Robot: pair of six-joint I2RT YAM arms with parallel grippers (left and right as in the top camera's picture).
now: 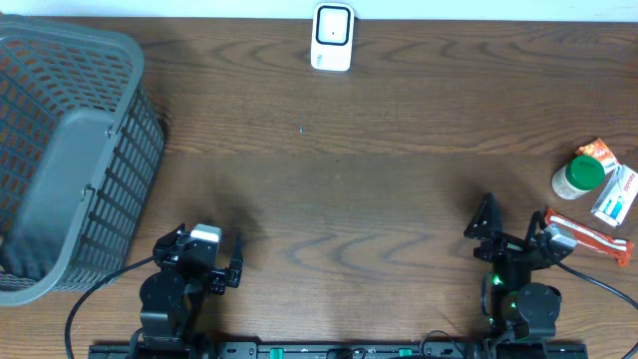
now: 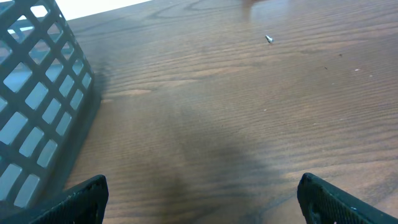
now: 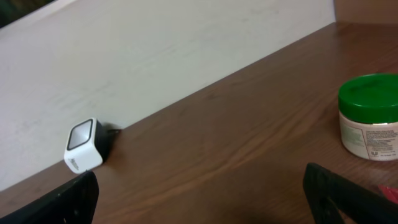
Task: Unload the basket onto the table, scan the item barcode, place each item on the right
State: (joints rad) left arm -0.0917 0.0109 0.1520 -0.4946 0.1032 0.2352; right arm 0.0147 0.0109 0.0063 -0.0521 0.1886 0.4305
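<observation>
A white barcode scanner stands at the table's far edge; the right wrist view shows this scanner against the wall. The items lie at the right: a green-lidded jar, an orange packet, a white and blue box and a red tube. My right gripper is open and empty just left of the tube, and the jar sits ahead on its right. Near the front left, my left gripper is open over bare wood.
A large grey mesh basket fills the left end of the table, and its wall is close to the left gripper's left side. Brown wood stretches between the two arms up to the scanner.
</observation>
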